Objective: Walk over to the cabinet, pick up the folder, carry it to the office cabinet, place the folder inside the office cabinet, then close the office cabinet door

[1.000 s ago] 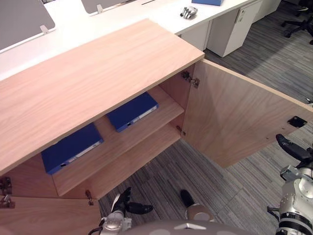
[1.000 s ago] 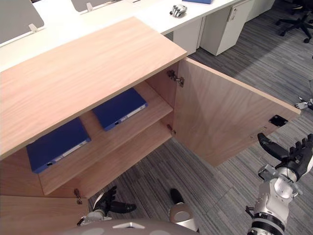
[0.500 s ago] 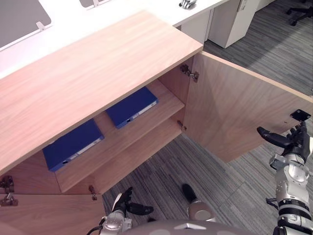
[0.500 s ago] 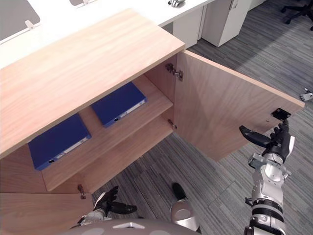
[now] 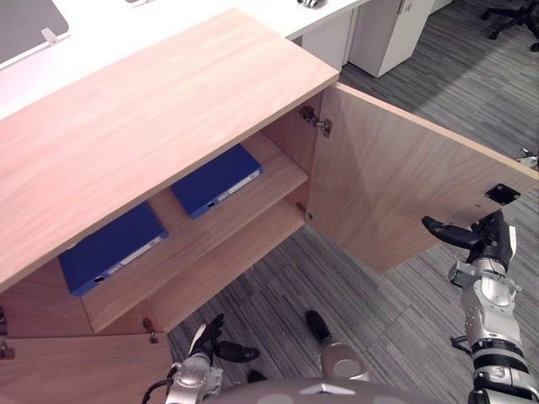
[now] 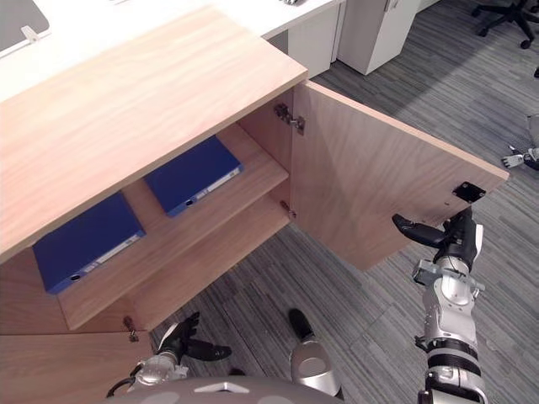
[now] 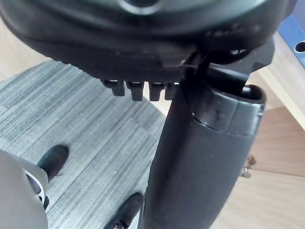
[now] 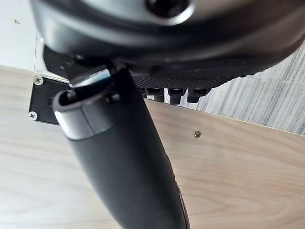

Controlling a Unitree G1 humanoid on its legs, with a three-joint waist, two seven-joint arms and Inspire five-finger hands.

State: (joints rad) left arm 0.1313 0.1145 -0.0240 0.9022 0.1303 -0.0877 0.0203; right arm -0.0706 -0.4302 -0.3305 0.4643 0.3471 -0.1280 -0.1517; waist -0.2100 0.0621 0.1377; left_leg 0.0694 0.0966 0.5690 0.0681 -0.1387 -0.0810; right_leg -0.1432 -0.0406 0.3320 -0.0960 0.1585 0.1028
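Grey striped carpet [image 5: 396, 320]; white desks [image 5: 109, 34] in bkgd.

Office cabinet [image 5: 168, 109]: pale wood, fine straight grain.
Left folder [image 5: 109, 248], 9 o'clock, and second folder [image 5: 215, 178], near centre: deep blue, white spine strips.
Carpet [image 5: 404, 311]: grey, darker streaks.
Door plate [image 5: 503, 194], 3 o'clock: black.
Desk [image 5: 101, 34], 12 o'clock: white.

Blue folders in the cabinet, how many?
2. Both lie flat on the shelf: left folder at the left end, right folder nearer the open door. The cabinet top may hide more.
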